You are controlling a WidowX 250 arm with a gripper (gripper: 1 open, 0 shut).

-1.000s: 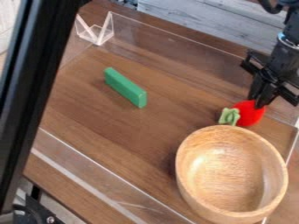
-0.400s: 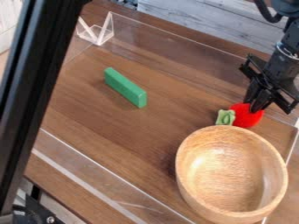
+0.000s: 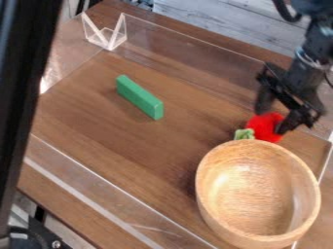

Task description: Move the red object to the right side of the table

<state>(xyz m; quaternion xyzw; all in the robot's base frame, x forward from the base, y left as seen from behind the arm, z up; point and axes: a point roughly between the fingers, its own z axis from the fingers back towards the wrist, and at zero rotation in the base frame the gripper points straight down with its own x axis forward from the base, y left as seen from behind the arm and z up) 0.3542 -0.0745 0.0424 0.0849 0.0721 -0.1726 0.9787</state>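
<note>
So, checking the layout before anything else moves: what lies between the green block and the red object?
Only bare brown tabletop in the camera view.

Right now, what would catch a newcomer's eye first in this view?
Probably the big round wooden bowl at the lower right, then the bright red toy fruit with its green leafy stub, just above the bowl and beneath the black gripper. The green rectangular block also stands out, alone on the brown tabletop at upper left.
</note>
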